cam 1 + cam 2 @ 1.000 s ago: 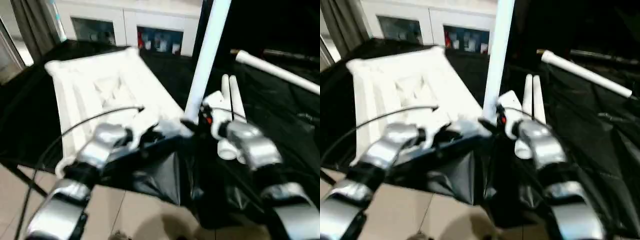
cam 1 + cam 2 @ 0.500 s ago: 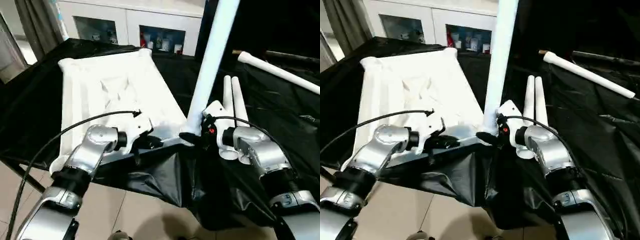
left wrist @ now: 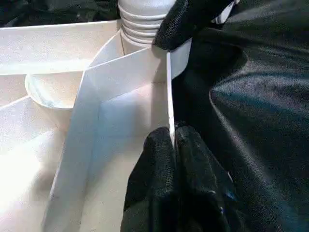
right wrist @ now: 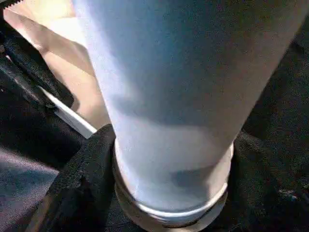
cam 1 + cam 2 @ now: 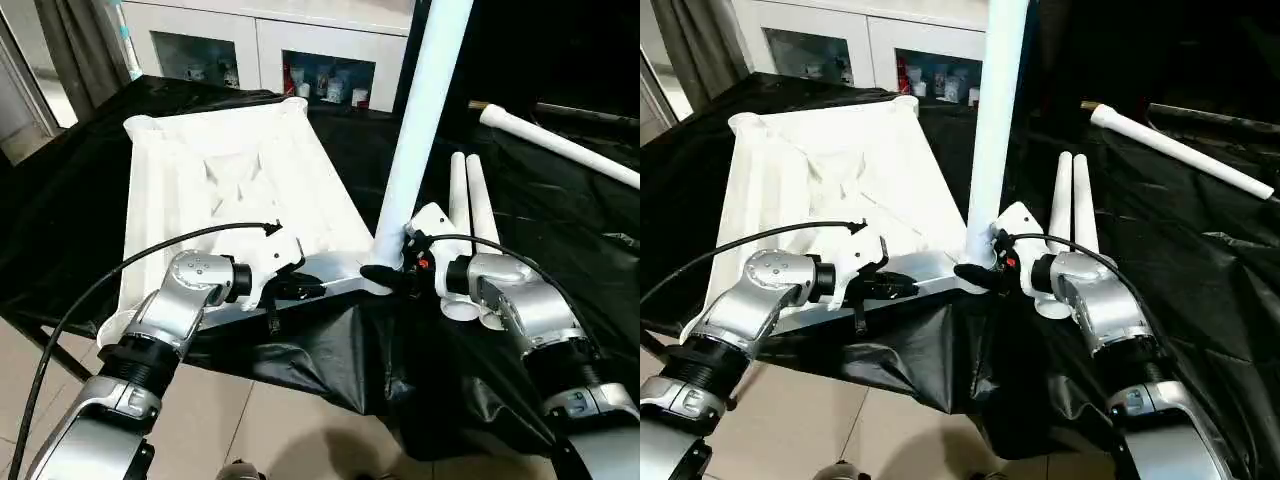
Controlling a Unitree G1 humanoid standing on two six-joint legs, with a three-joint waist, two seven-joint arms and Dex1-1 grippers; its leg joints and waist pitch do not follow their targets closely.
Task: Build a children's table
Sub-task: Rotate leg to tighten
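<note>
From the left eye view, the white tabletop (image 5: 235,195) lay upside down on a desk (image 5: 60,230) draped in black sheeting, its ribbed underside facing up and round sockets showing at the far corners. At its near right corner one leg (image 5: 420,120) stood upright, slightly tilted, its lower end seated in the corner socket. The right tool (image 5: 385,275) met the base of that leg, its black fingers on either side of it. The left tool (image 5: 300,288) lay along the tabletop's near edge, just beside the same corner. Two more legs (image 5: 466,210) lay side by side on the sheeting right of the standing leg, and a fourth leg (image 5: 560,145) lay at an angle farther back on the right. A white cabinet (image 5: 290,45) with glass doors stood behind the desk.

The right eye view gave the same arrangement, with the standing leg rising out of the top of the picture.

In the left wrist view, the left tool (image 3: 173,145) had its two black fingers pressed together on the thin upright rim of the tabletop, clamped on it. Beyond, the ridged end of the leg sat in the corner socket, and a black finger (image 3: 186,21) of the right tool lay against it.

In the right wrist view, the leg's pale tube stood close ahead, and the right tool's black fingers (image 4: 79,188) wrapped its ringed base from both sides, closed on it.
</note>
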